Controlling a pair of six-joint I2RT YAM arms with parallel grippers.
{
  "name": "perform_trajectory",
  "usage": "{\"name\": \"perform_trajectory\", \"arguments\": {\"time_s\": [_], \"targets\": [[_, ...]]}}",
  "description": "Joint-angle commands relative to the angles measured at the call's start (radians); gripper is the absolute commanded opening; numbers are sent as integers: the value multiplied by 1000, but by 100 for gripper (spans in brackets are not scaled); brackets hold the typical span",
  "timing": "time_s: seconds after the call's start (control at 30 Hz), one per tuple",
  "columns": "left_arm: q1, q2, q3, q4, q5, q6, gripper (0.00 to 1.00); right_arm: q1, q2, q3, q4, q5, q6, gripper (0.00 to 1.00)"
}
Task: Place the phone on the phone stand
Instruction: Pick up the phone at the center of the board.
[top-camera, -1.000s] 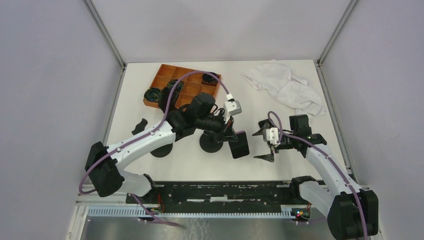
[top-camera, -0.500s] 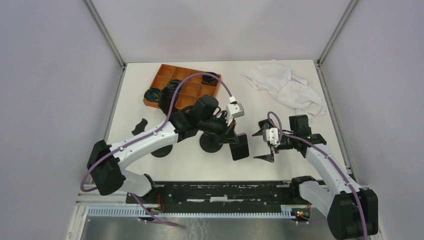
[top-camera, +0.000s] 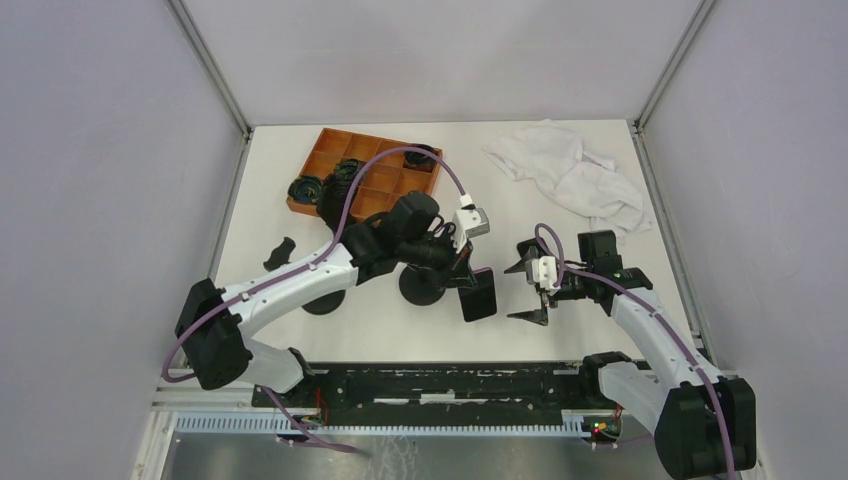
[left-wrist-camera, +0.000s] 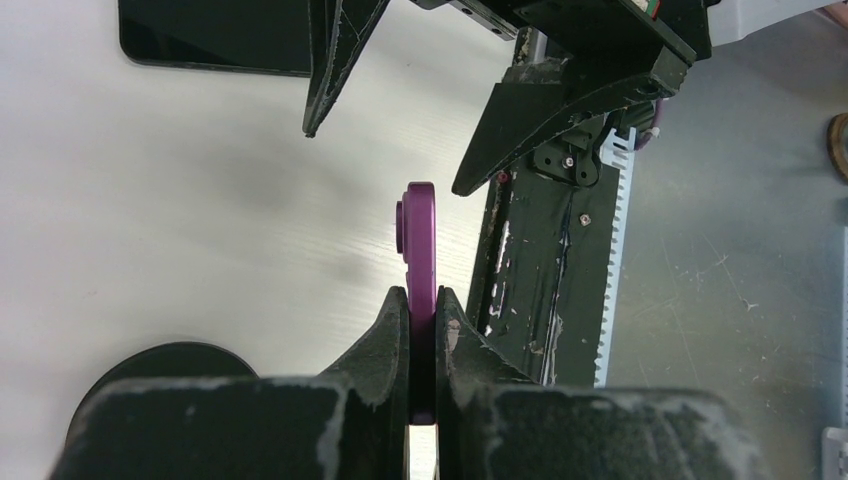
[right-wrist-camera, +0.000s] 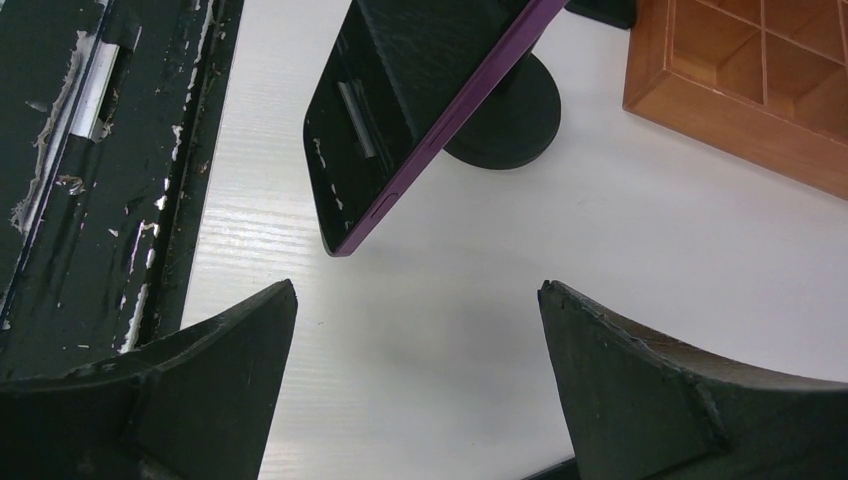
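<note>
Phone, pinched edge-on in left end effector, hangs tilted just beside stand; within the last second it shifted only slightly, so seating is not yet done. Right end effector waits nearby, jaws wide, holding nothing

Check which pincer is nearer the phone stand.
Left. The left pincer, shut on the phone, sits beside the phone stand; the right pincer hangs open farther off, beyond the phone.
</note>
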Motion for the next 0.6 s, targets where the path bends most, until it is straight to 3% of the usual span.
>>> {"name": "perform_trajectory", "arguments": {"time_s": [0.0, 0.57], "targets": [[-8, 0, 20, 42, 17, 20, 2, -3, 0, -8, 18, -39, -7, 98], [-11, 5, 23, 37, 17, 21, 2, -3, 2, -11, 19, -43, -2, 98]]}}
